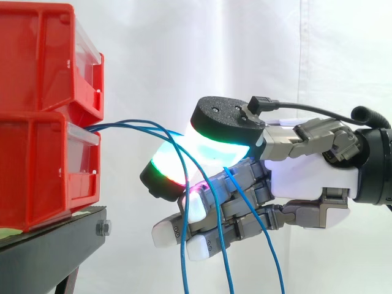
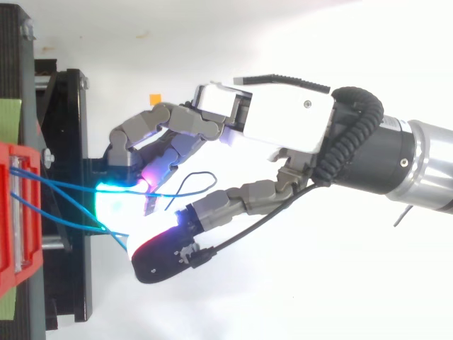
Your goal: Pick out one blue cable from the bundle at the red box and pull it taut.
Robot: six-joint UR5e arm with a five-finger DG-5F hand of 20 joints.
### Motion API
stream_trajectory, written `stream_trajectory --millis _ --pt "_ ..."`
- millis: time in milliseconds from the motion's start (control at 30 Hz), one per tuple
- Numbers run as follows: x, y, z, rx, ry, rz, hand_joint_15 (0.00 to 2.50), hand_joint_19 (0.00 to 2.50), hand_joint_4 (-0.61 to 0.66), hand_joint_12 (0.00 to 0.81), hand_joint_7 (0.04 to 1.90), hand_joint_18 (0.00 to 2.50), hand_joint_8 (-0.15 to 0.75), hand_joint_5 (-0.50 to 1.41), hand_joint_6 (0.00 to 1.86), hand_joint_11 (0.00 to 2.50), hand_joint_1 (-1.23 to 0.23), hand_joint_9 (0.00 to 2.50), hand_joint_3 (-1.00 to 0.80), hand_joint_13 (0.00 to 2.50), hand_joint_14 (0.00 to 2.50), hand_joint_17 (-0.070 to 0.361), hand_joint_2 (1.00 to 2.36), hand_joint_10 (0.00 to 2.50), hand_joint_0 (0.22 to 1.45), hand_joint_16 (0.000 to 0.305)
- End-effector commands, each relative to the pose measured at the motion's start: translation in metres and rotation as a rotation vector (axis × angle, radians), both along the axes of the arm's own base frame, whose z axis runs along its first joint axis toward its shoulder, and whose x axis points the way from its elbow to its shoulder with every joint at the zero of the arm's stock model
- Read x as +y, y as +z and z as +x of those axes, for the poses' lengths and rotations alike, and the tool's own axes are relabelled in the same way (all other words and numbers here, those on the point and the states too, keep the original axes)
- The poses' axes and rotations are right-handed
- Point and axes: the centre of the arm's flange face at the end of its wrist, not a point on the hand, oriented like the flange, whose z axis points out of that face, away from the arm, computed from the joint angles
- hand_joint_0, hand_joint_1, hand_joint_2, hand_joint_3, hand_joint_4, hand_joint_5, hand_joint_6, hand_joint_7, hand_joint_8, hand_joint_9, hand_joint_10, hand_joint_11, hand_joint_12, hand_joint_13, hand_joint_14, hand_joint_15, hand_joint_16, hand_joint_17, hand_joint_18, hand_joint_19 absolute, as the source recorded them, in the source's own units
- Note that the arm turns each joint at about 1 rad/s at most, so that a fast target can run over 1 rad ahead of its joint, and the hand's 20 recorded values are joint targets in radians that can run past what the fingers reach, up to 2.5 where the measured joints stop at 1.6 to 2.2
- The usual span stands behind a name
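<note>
Cables (image 1: 184,257) drape across hand (image 1: 309,174).

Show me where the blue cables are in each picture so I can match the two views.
Side view: the blue cables leave the lower red bin at left, arc right and hang down across the hand.
Top view: the blue cables run from the red bin at the left edge rightwards to the hand.
Shared landmark: the red bin where the cables start.
</note>
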Motion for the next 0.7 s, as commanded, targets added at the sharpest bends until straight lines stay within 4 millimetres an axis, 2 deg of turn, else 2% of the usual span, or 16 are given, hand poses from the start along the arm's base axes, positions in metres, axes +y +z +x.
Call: stream_trajectory --millis 0,200,333,467,500,667 --pt "0.0 0.0006 -0.0001 -0.001 0.0 0.0 0.22 0.42 0.09 0.326 1.02 0.63 0.247 -0.2 0.9 0.59 -0.85 0.87 -0.47 0.71 0.01 0.113 1.0 0.02 0.69 0.05" --pt "0.0 -0.0005 0.0001 0.001 0.0 0.0 0.22 0.4 0.12 0.322 1.01 0.66 0.244 -0.2 0.9 0.59 -0.92 0.87 -0.5 0.73 0.01 0.112 1.0 0.02 0.71 0.05" --pt "0.0 -0.0005 0.0001 0.001 0.0 0.0 0.23 0.42 0.13 0.32 0.99 0.67 0.239 -0.19 0.9 0.6 -0.9 0.89 -0.5 0.73 0.01 0.112 1.0 0.02 0.62 0.05" --pt "0.0 0.0006 -0.0001 -0.001 0.0 0.0 0.23 0.45 0.14 0.33 0.97 0.68 0.251 -0.18 0.88 0.6 -0.73 0.94 -0.5 0.75 0.01 0.116 1.0 0.02 0.53 0.052" --pt "0.0 -0.0005 0.0001 0.001 0.0 0.0 0.24 0.45 0.13 0.334 0.99 0.69 0.258 -0.17 0.87 0.59 -0.64 0.97 -0.5 0.76 0.01 0.117 1.0 0.02 0.52 0.052" --pt "-0.0002 0.0006 -0.0001 -0.001 -0.001 0.002 0.25 0.49 0.1 0.317 1.02 0.67 0.246 -0.16 0.84 0.61 -0.41 1.02 -0.5 0.77 0.01 0.111 1.0 0.02 0.59 0.049"
